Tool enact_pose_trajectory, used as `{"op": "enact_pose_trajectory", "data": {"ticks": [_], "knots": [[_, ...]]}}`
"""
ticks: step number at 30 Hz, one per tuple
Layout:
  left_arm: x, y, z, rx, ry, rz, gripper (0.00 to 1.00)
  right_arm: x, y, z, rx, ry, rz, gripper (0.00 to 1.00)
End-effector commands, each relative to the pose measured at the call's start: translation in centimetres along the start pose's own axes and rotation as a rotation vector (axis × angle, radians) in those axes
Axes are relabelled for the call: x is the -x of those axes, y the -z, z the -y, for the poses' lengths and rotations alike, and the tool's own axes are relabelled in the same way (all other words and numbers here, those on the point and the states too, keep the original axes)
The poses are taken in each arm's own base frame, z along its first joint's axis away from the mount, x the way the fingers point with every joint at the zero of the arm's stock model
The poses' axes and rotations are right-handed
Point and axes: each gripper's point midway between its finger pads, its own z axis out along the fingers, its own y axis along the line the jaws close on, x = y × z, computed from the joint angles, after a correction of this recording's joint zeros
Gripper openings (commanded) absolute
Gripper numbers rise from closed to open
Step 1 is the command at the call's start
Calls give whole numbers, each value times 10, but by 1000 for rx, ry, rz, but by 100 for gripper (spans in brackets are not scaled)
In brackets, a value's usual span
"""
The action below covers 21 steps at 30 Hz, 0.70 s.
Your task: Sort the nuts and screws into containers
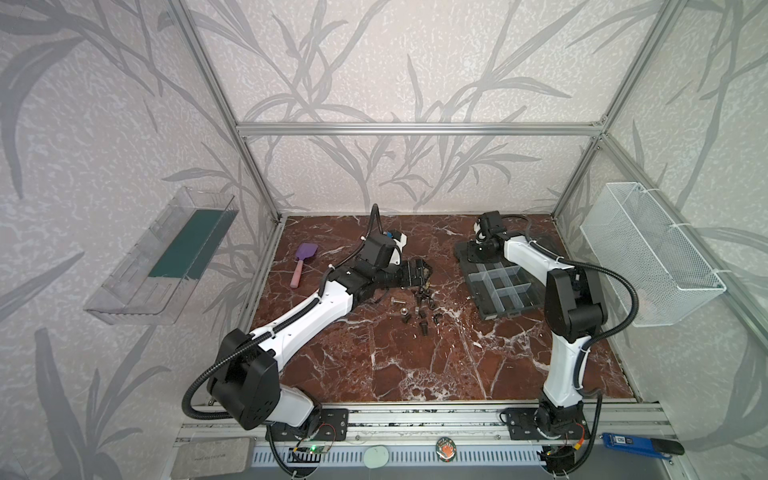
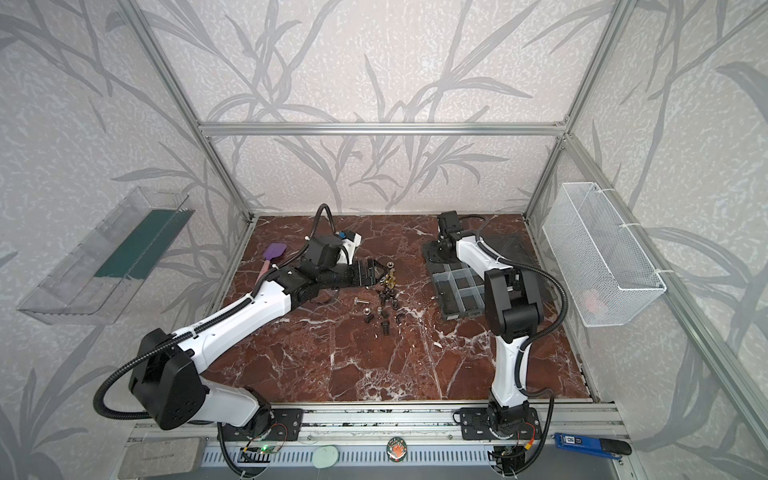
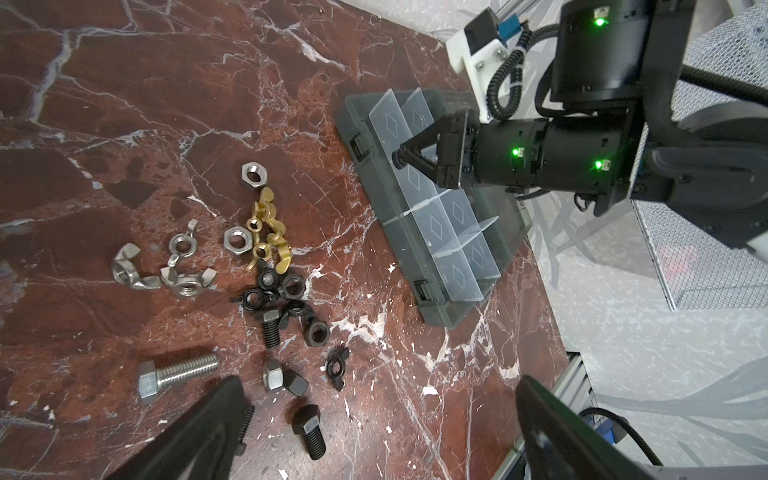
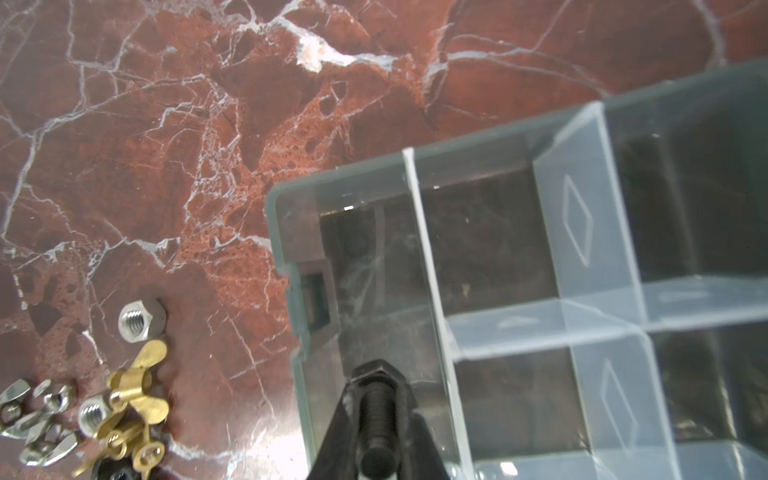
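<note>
right gripper: right gripper [image 4: 375, 386] closed down narrow on a black hex-head steel screw [image 4: 376, 415], shank pinched between the fingers, head pointing away from the wrist
screw position: above the end compartment [image 4: 374, 257] of the clear grey plastic organizer box [image 4: 282, 199], not touching the floor; the compartment looks empty
step: looks like dropping the screw into that compartment
how to do it well: centre the tip between the outer wall and the translucent divider [image 4: 424, 232], go low before letting go so the screw can't bounce over, open just enough, lift straight up clear of the walls
risk: the box looks light, a nudge on a wall could slide it
left gripper: left gripper [image 3: 380, 384] jaws wide apart, holding nothing, hovering by the pile
left to sort: loose pile [image 3: 270, 286] of silver, brass and black nuts and screws on the red marble table [image 3: 124, 104], apart from the box; silver hex-head bolt [image 3: 174, 374] at the pile's edge
</note>
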Motion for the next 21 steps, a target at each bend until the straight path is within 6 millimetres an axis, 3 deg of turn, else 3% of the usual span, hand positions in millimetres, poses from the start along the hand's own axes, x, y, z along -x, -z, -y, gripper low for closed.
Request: {"op": "enact_pose_trajectory", "data": {"ticks": [1, 13, 21], "knots": [[5, -1, 1, 13, -21, 6, 99, -6, -5, 3, -8, 18, -47, 8], [-1, -4, -6, 37, -27, -15, 99, -14, -25, 8, -30, 32, -104, 17], [2, 5, -9, 54, -37, 4, 99, -1, -7, 4, -25, 40, -70, 33]]}}
